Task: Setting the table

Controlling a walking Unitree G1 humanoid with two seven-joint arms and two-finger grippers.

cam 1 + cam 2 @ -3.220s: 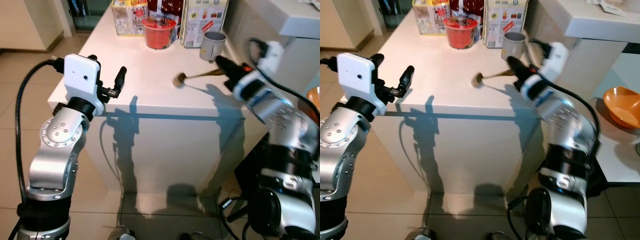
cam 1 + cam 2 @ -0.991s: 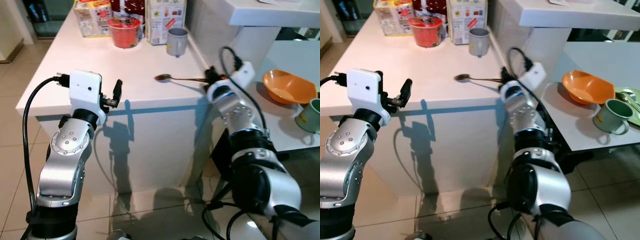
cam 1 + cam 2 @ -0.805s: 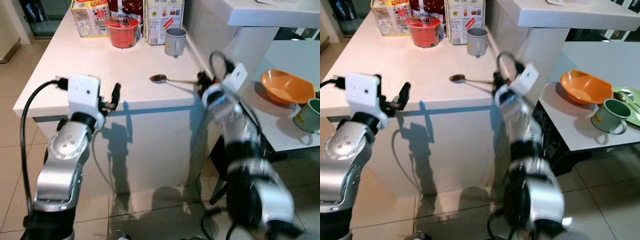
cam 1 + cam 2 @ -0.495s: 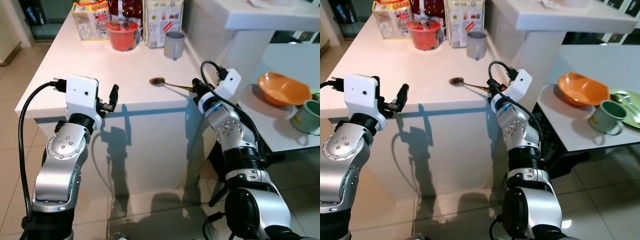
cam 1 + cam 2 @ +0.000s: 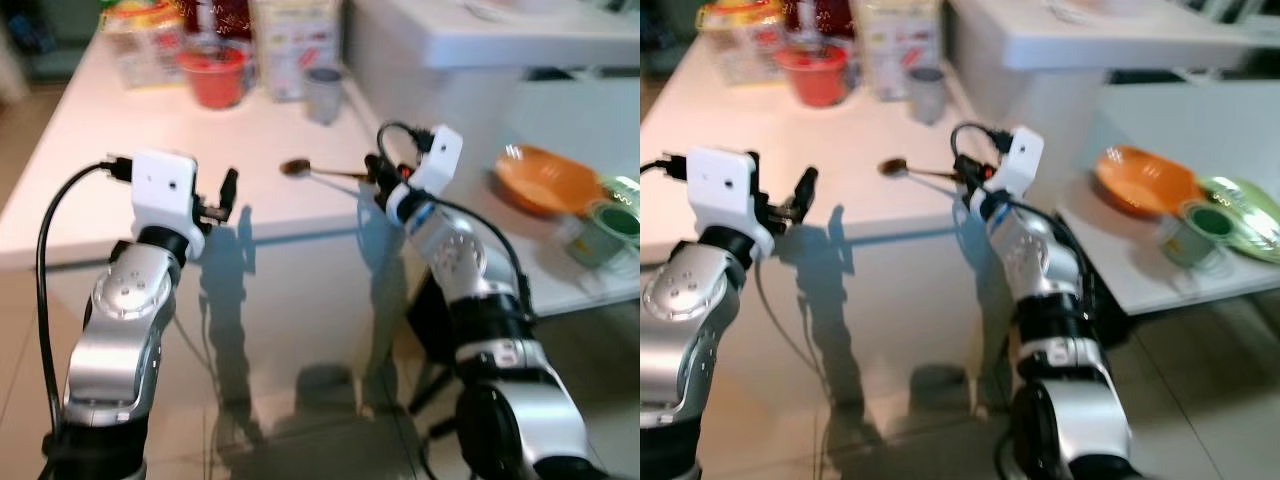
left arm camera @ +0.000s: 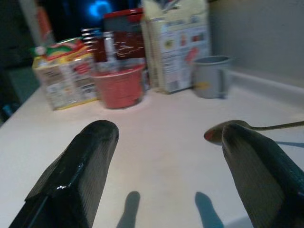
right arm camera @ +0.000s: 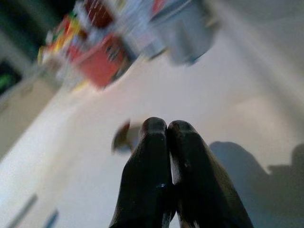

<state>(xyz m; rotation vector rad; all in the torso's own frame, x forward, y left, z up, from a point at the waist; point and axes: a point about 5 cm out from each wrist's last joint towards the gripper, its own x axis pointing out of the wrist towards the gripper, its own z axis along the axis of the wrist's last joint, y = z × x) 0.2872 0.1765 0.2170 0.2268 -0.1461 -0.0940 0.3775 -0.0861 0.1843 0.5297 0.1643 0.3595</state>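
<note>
My head views are smeared with motion, so the labels on the cartons [image 5: 290, 40] at the far end of the worktop [image 5: 130, 170] are unreadable. The right pincer [image 5: 372, 172] sits at the worktop's near right corner on the handle end of the spoon [image 5: 300, 167], whose bowl lies on the white top; its wrist view shows the two fingers [image 7: 156, 180] pressed together, the handle hidden behind them, so I cannot tell for sure that the grip is firm. That wrist view also picks up the spoon bowl, the grey mug [image 7: 183, 28] and the red bowl [image 7: 99, 61], all blurred. The left pincer [image 6: 171, 175] hovers wide apart at the near edge, holding nothing. Since half a second ago the camera has swung, bringing the orange bowl [image 5: 1145, 180] and green mug [image 5: 1195, 235] on the side table further in.
</note>
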